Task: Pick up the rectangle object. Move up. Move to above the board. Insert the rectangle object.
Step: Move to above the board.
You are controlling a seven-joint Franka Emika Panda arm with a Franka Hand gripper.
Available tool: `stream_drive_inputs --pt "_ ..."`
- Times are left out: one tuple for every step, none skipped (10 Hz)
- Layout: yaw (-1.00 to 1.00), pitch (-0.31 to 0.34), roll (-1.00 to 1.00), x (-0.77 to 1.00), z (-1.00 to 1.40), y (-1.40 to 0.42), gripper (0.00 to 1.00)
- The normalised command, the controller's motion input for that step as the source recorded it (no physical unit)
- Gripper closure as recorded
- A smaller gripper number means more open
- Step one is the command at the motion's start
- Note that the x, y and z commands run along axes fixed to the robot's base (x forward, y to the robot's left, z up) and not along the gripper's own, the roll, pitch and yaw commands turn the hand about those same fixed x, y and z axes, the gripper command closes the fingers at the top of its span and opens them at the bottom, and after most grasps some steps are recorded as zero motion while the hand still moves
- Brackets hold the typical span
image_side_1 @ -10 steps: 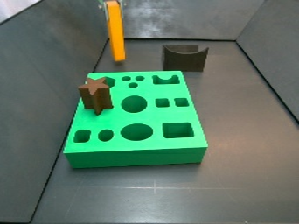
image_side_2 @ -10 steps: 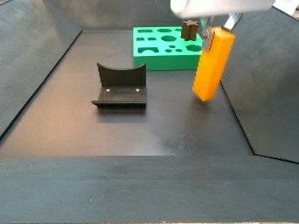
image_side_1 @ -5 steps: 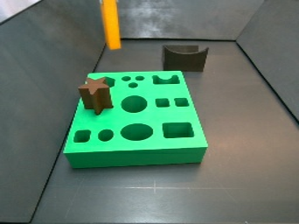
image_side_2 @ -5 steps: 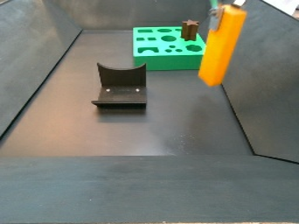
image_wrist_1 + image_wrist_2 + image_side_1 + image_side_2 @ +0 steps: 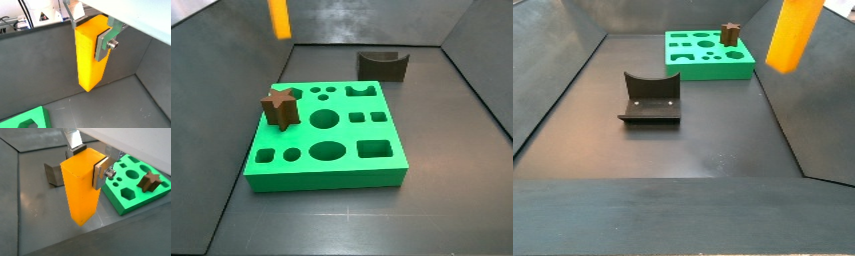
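The gripper (image 5: 91,31) hangs high above the floor, the rectangle object (image 5: 89,56) upright between its 2 fingers (image 5: 106,43), well clear of everything below. The board (image 5: 327,140) lies flat on the floor, the star block (image 5: 279,107) standing in it. Beyond the board sits the notched block (image 5: 384,63), apart from it.

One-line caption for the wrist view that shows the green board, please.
Gripper holds the rectangle object upright in the air, beside the green board with a brown star block.

Place: a robot test rig, lab-like.
Signs: dark walled bin (image 5: 567,70), green board (image 5: 326,138) with cutouts, gripper (image 5: 90,36) above the bin clamping an orange block (image 5: 89,57).
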Motion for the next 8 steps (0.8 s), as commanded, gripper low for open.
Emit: stream_drive_inputs --pt "-1.00 0.144 0.10 0.58 0.32 -1.00 1.00" --pt "-1.00 0.161 0.10 0.60 0.29 -1.00 1.00" --pt "-1.00 0.216 0.10 0.62 0.29 -1.00 1.00" --pt "-1.00 0.259 0.03 0.63 0.29 -1.00 1.00" --pt "-0.92 0.311 0.02 0.64 0.30 -1.00 1.00" --pt "-0.64 0.278 0.00 0.64 0.30 -1.00 1.00" --pt "-0.32 0.224 -0.04 0.66 0.30 -1.00 1.00" --pt "-0.18 0.190 -0.03 0.67 0.30 -1.00 1.00"
